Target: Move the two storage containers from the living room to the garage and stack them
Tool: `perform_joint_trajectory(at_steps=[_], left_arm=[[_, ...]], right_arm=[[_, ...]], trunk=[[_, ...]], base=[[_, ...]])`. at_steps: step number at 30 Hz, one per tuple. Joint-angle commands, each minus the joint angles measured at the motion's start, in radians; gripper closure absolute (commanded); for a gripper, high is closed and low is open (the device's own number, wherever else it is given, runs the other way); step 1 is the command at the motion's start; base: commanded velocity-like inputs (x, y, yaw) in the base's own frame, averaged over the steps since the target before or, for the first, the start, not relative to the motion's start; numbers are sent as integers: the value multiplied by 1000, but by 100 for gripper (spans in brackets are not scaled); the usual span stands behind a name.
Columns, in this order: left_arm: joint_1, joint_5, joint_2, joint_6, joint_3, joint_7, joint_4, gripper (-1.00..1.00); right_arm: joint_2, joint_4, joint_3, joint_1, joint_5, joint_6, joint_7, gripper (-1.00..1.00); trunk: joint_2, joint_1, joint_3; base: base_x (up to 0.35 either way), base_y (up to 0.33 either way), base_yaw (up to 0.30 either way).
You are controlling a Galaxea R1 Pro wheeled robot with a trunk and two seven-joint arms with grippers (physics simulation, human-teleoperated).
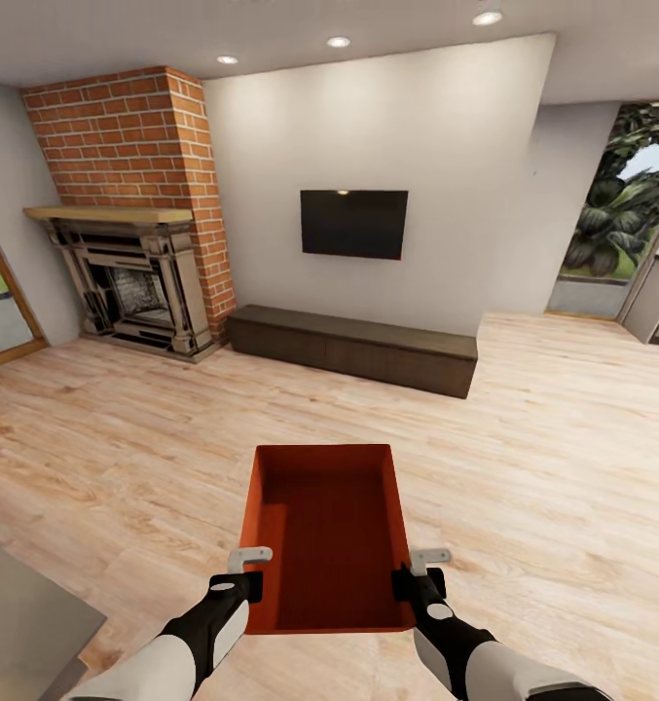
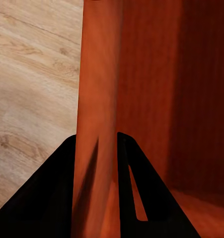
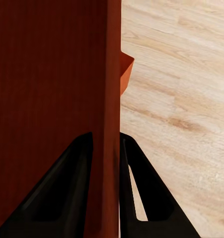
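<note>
— Two grippers are sharing one load. How are they holding it?
— Left gripper [image 1: 243, 574] is pinching the bin's [image 1: 331, 531] left wall near the close corner, one finger [image 2: 47, 198] outside and one inside. Right gripper [image 1: 419, 572] is doing likewise on the right wall, fingers [image 3: 67, 193] pressing it from both sides.
— Where is the bin sitting?
— It is hanging between both arms, open top upward, above the plank floor [image 1: 543, 438] of the living room. Its inside is showing bare.
— Anything else orange showing?
— A small orange corner [image 3: 125, 72] is peeking past the wall in the right wrist view; I cannot tell what it belongs to.
— And beyond?
— A low dark cabinet [image 1: 353, 348] is running along the white wall, a black TV [image 1: 353, 223] is hanging above it, and a brick fireplace [image 1: 134, 253] is standing at left.
</note>
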Motion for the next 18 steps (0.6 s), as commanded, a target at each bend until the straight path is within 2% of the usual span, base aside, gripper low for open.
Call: perform_joint_trajectory(at_steps=[1, 18], left_arm=[[-1, 25, -1, 6, 33, 7, -2, 100], [-1, 25, -1, 6, 33, 7, -2, 100]], right_arm=[[0, 1, -11, -1, -8, -5, -11, 100], [0, 1, -11, -1, -8, -5, -11, 100]], trunk=[[-2, 1, 0], [-2, 1, 27]], base=[[0, 0, 0], [0, 0, 0]])
